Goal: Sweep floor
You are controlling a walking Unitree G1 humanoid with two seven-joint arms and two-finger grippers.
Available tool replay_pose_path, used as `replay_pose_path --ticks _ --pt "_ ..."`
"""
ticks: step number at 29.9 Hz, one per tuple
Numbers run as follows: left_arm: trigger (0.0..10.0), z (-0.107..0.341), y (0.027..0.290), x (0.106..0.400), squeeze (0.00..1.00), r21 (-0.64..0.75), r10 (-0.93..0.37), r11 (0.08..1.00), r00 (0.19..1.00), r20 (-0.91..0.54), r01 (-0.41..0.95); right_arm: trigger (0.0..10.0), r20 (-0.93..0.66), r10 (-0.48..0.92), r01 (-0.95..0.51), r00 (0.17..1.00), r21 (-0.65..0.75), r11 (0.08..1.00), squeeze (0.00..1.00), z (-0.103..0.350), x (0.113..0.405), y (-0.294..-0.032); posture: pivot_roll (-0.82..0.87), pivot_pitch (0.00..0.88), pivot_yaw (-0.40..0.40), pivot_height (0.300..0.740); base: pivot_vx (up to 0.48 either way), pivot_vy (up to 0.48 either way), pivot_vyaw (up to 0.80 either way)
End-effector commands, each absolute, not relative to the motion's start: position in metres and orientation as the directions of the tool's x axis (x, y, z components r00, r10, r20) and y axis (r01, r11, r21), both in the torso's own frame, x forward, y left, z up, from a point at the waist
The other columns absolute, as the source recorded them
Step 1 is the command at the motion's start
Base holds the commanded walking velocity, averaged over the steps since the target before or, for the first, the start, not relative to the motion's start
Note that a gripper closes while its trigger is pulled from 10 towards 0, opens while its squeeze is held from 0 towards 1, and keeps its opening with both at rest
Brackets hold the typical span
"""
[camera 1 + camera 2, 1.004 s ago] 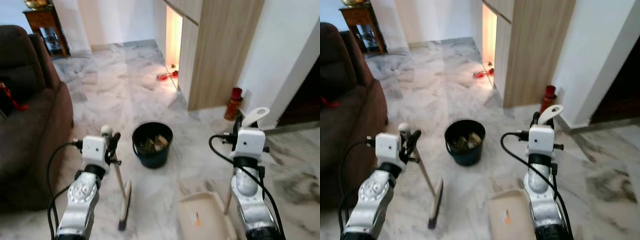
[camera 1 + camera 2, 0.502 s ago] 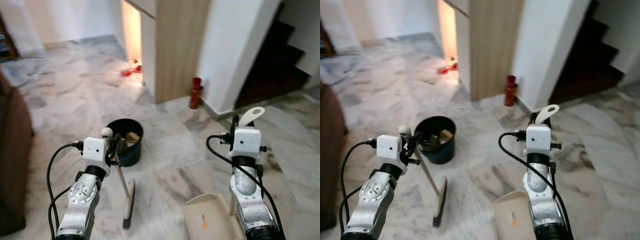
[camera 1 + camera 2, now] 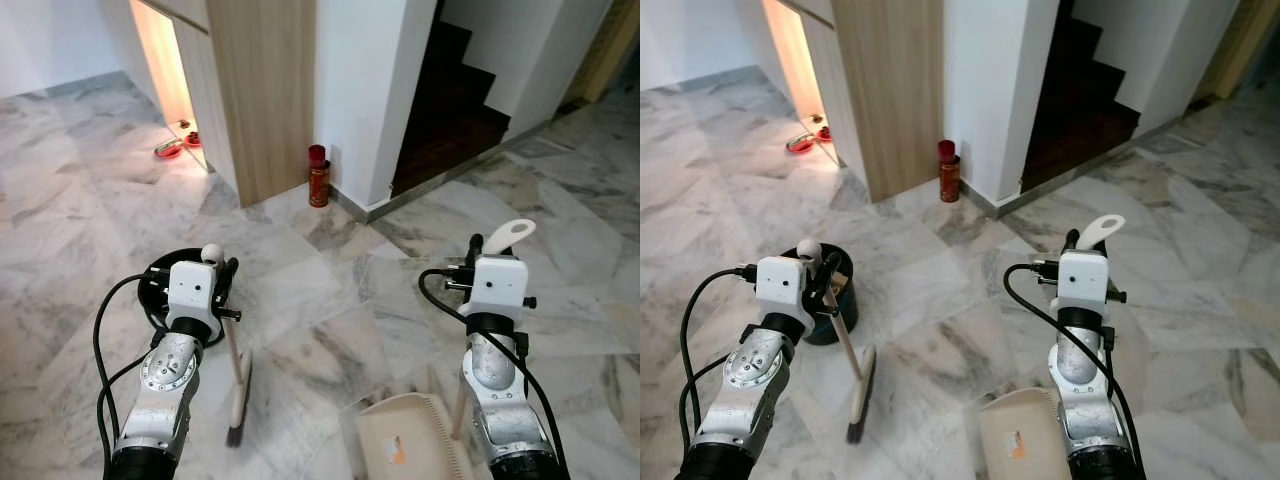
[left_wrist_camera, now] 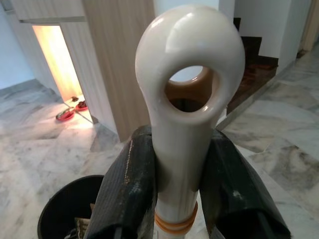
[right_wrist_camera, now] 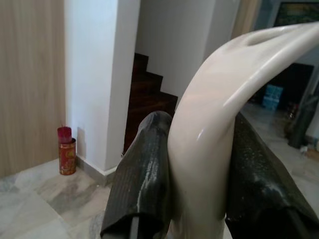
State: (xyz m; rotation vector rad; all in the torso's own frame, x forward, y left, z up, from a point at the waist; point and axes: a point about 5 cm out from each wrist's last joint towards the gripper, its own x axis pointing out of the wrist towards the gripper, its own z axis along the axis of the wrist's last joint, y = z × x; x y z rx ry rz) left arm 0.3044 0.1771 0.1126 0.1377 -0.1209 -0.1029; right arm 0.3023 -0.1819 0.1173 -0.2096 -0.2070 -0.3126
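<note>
My left gripper [image 3: 222,272] is shut on the cream handle of a small broom [image 3: 238,372], whose brush head rests on the marble floor in front of me. In the left wrist view the looped handle end [image 4: 187,94] sits clamped between the black fingers [image 4: 130,184]. My right gripper [image 3: 477,250] is shut on the upright cream handle [image 3: 508,233] of a beige dustpan [image 3: 400,442], which lies on the floor by my right arm. The right wrist view has that curved handle [image 5: 209,129] pinched between its fingers [image 5: 144,169].
A black bucket [image 3: 830,300] holding scraps stands on the floor behind my left arm. A wooden cabinet [image 3: 262,90] and white wall stand ahead, with a red canister [image 3: 319,177] at their foot. Dark stairs [image 3: 460,100] rise at the right. Red bowls [image 3: 170,148] lie near the lit opening.
The view has swung to the right: the sofa has left the picture and the stairs have come in. Both grippers keep their hold on the broom and dustpan.
</note>
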Motion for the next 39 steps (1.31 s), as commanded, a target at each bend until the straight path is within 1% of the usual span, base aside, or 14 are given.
replay_pose_path --ticks 1,5,18,39 --pt "10.0 0.1245 0.1743 0.3084 0.00 0.167 -0.127 0.981 0.976 0.175 0.098 10.0 0.256 -0.288 0.335 0.923 -0.165 0.928 0.00 0.1241 0.3047 -0.1843 -0.08 0.000 0.011 0.740 0.000 -0.469 -0.80" --pt "10.0 0.1234 0.1736 0.3080 0.00 0.143 -0.125 0.985 0.977 0.174 0.101 10.0 0.254 -0.293 0.338 0.922 -0.160 0.927 0.00 0.1235 0.3043 -0.1851 -0.08 0.000 0.013 0.740 0.000 -0.328 -0.80" --pt "10.0 0.1245 0.1742 0.3089 0.00 0.163 -0.134 0.981 0.973 0.186 0.104 10.0 0.243 -0.291 0.331 0.926 -0.147 0.932 0.00 0.1210 0.3044 -0.1837 -0.08 0.000 0.017 0.740 0.000 0.000 -0.80" --pt "10.0 0.1239 0.1725 0.3084 0.00 0.145 -0.146 0.982 0.971 0.189 0.120 10.0 0.230 -0.298 0.334 0.926 -0.134 0.933 0.00 0.1194 0.3046 -0.1832 -0.08 0.000 0.019 0.740 0.000 0.000 -0.80"
